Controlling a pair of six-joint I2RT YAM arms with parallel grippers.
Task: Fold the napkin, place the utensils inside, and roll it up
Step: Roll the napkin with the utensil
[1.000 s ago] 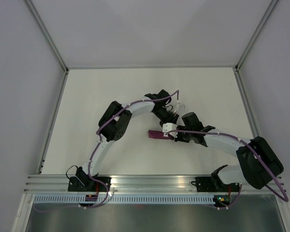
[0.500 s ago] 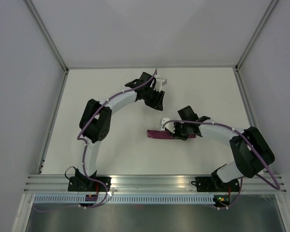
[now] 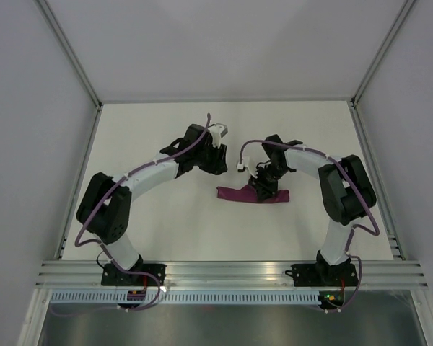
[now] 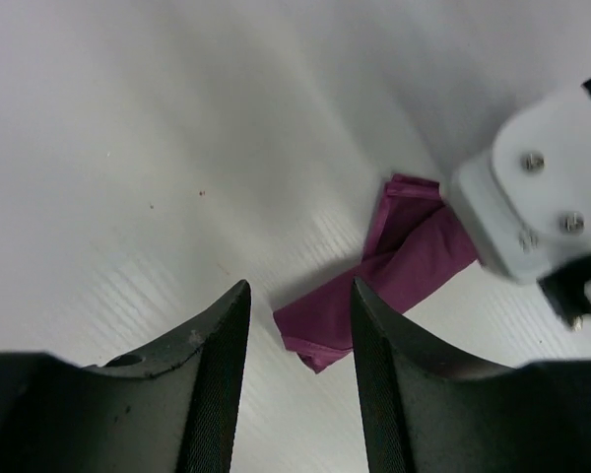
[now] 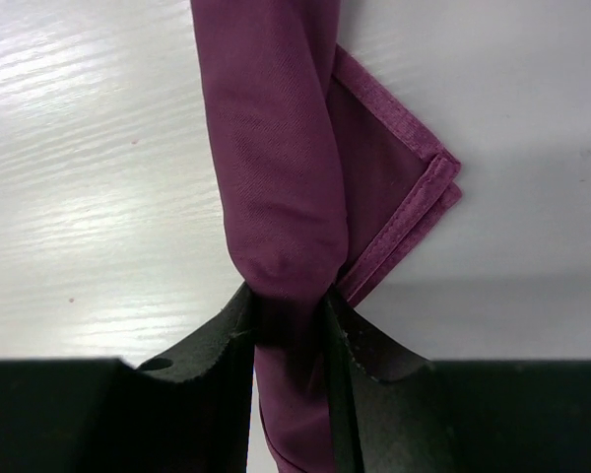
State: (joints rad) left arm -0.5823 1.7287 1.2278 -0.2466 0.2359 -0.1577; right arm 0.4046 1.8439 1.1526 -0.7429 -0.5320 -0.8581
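Observation:
The purple-maroon napkin [image 3: 242,194] lies on the white table as a tight roll, with a hemmed corner flap [image 5: 414,197] sticking out beside it. My right gripper [image 5: 288,315] is shut on the napkin roll [image 5: 276,148], pinching it across its width; in the top view this gripper [image 3: 263,184] sits over the middle of the roll. My left gripper [image 4: 297,325] hangs open and holds nothing, up and to the left of the napkin [image 4: 394,266], and shows in the top view [image 3: 218,155] apart from it. The utensils are hidden.
The white plate of the right arm's wrist [image 4: 542,197] shows at the right of the left wrist view, close to the napkin. The table is bounded by white walls with a metal frame rail [image 3: 231,272] along the near edge.
The left arm pulled away from the napkin and swung up and left. The right arm turned its gripper on the roll, still gripping it. The napkin lies about where it was.

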